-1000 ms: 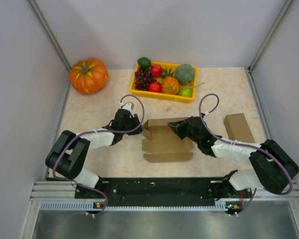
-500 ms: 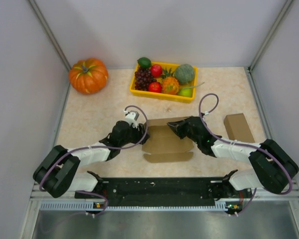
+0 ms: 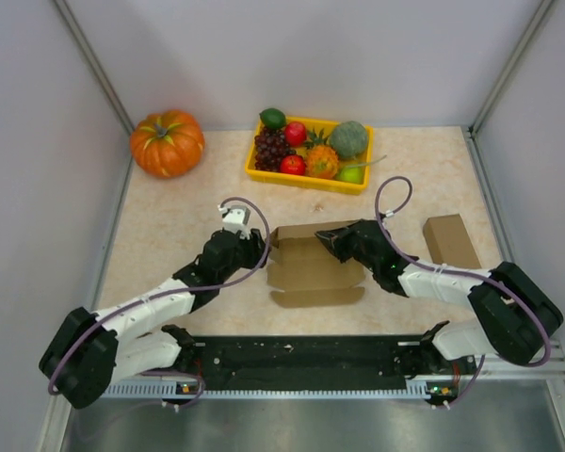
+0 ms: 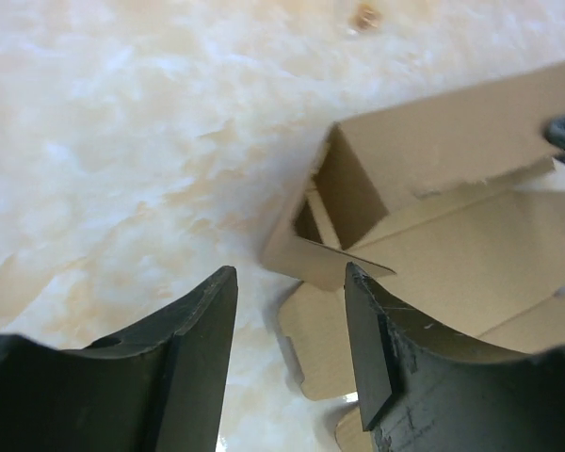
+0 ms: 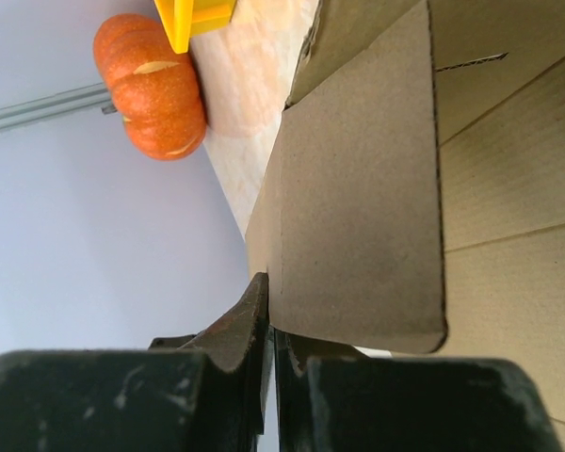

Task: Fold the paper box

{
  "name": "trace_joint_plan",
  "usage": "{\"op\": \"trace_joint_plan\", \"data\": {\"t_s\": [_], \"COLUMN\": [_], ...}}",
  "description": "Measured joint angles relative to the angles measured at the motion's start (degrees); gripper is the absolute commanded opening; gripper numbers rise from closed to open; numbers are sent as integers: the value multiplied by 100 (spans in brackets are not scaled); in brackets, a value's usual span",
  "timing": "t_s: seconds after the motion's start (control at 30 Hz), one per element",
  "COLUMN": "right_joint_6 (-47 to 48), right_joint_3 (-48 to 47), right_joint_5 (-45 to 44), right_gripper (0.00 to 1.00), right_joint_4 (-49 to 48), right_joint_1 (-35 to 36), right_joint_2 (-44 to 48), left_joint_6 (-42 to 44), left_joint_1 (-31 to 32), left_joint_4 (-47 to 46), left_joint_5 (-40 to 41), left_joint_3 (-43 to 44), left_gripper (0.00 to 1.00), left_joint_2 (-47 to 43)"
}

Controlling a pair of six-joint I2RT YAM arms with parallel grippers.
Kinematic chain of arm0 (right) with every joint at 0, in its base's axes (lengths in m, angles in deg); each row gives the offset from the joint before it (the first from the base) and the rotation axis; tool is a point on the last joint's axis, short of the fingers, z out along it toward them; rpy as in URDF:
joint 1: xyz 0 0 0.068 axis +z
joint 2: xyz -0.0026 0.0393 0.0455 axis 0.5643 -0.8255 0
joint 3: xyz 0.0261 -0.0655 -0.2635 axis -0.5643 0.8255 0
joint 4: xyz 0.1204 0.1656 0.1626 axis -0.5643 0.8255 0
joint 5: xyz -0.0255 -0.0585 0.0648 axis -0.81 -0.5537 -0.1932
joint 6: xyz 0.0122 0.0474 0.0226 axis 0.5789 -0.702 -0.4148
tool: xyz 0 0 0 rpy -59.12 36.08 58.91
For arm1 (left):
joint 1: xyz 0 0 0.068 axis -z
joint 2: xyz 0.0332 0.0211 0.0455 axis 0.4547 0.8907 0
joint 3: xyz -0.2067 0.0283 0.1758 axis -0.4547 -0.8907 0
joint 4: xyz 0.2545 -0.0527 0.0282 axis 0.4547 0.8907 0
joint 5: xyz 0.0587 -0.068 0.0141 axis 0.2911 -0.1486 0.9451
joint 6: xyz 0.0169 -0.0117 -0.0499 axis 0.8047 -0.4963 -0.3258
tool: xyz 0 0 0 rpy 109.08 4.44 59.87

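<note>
Just past the tips of my left gripper sits the left end of the paper box. Its corner is raised, a short side flap leans inward, and the rest of the cardboard lies flat on the table on my right-hand finger's side. My left fingers stand apart with table and part of a cardboard flap between them. The box corner is ahead of the gap, nearer the right-hand finger.

My right gripper is at the box's far right corner. Its fingers are pressed together on the edge of an upright cardboard panel.

Well beyond both pairs of tips stands a yellow tray heaped with fruit. A pumpkin sits farther off to the tray's left. A closed carton lies out beside my right forearm, apart from the box.

From my right wrist, the clamped panel fills the middle of the view, with more of the box to its right, and only a corner of the tray shows. From my left wrist, the right-hand finger covers the near flaps. I cannot tell whether the thin flap edge touches that finger. From above, my right gripper's body hides the pinch itself.

My left arm stretches low and long from the near left corner, angled toward the box, with its cable looped above the wrist. My right arm is folded, its elbow out at the near right, and the forearm runs low and leftward to the box.
</note>
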Motion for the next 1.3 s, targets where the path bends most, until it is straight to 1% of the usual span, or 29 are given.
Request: {"op": "trace_joint_plan", "data": {"t_s": [0.07,0.13,0.27,0.4,0.6,0.83,0.93,1.0,1.07,1.13,1.2,1.23,1.3], "right_joint_6": [-2,-9,-7,-4,-7,-13,-52,-59,-59,-63,-74,-79,-98], "right_joint_3": [0,4,9,9,9,9,9,9,9,9,9,9,9], "right_joint_5": [31,48,114,138,160,195,201,199,199,205,208,208,203], "right_gripper": [0,0,0,0,0,0,0,0,0,0,0,0,0], "right_joint_4": [-35,-52,-72,-74,-138,-186,-199,-203,-203,-205,-208,-205,-205], "right_joint_1": [-15,-28,-76,-103,-109,-129,-129,-129,-129,-129,-129,-129,-129], "right_joint_2": [-24,-35,-35,-35,-76,-133,-136,-138,-140,-142,-149,-149,-155], "left_joint_6": [-157,-125,221,763,1478,1904,1941,1943,1943,1943,1934,1912,1880], "left_joint_1": [-81,-168,-275,-304,-306,-293,-249,-190,-114,17,166,232,409], "left_joint_4": [505,809,1145,1252,837,-188,-437,-555,-669,-782,-896,-955,-1073], "left_joint_5": [304,466,439,127,-691,-1528,-1600,-1541,-1366,-1075,-686,-533,-70], "left_joint_3": [153,350,710,990,1010,852,802,776,719,660,597,577,566], "left_gripper": [58,61,62,62,60,43,42,38,31,30,26,28,33], "left_joint_2": [-216,-131,417,1043,1233,1237,1276,1316,1322,1322,1327,1340,1401]}}
